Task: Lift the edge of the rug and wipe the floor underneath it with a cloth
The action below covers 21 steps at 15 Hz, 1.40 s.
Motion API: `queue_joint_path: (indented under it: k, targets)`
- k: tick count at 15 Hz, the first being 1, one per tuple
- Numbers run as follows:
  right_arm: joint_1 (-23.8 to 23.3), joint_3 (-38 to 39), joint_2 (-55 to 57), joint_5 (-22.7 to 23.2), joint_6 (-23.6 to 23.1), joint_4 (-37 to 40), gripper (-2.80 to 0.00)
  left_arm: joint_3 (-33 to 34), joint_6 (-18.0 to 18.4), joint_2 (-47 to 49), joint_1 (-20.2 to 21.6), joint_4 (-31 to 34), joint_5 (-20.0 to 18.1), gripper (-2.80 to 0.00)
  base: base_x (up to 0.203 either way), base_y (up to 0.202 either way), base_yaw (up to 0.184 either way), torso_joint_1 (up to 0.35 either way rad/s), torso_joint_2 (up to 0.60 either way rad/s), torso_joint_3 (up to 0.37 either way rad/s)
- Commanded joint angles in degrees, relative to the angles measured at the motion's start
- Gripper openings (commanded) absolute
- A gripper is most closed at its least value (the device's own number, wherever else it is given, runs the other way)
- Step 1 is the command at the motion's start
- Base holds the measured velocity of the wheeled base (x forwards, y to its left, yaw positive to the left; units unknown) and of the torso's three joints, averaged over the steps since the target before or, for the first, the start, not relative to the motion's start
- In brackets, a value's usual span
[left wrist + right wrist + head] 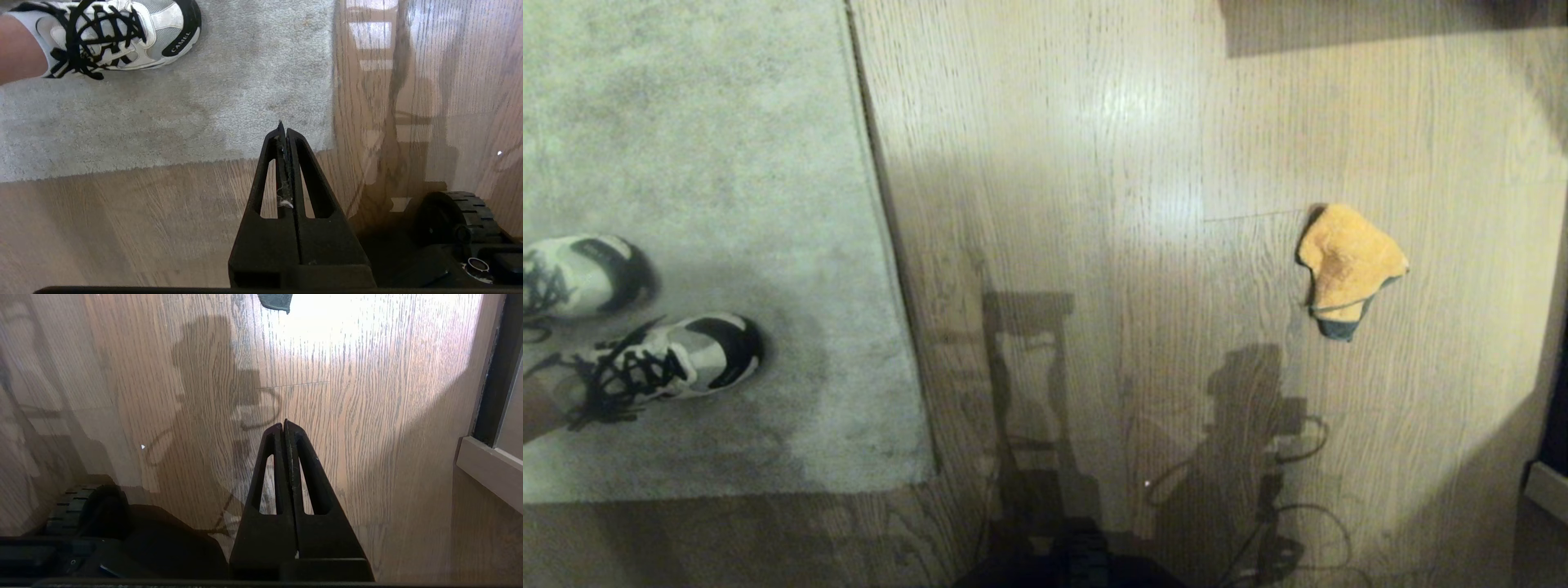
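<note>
Oak-look planks of the floor fill most of the head view, w/ dark grain lines, a sheen & the robot's shadow falling from 6 o'clock. A pale grey-beige rug takes the 9-to-11 o'clock part, lying flat; the rug edge runs straight from 12 o'clock down to a corner at abt 7 o'clock, flush on the planks. A person's two sneakers, white w/ black laces & toe caps, stand on the rug at 9 o'clock, toes toward the edge but well apart from it. The cloth, orange-yellow w/ a teal bit at its lower end, lies crumpled on bare planks at 3 o'clock, well apart from the rug. Neither arm shows in the head view. In the left wrist view the left hand hangs over the rug corner, fingers pressed together, gripping nothing; a sneaker sits at 11 o'clock & a black wheel of the base at 4 o'clock. In the right wrist view the right hand hangs over bare planks, fingers likewise closed & empty, w/ the cloth's teal tip at 12 o'clock.
</note>
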Motion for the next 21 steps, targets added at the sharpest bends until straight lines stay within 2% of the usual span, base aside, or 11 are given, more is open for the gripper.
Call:
queue_joint_path:
  k: [1, 21]
  targets:
    - [0.01, 0.00, 0.13, -0.02, -0.02, -0.02, -2.80, 0.00, 0.00, 0.00, 0.03, -0.02, 0.00, -2.80, 0.000, 0.000, 0.000, 0.000, 0.00, 0.000]
    - [0.01, 0.00, 0.13, -0.09, 0.36, -0.11, -2.80, 0.00, 0.00, 0.00, -0.06, -0.02, 0.00, -2.80, 0.000, 0.000, 0.000, 0.000, 0.00, 0.000]
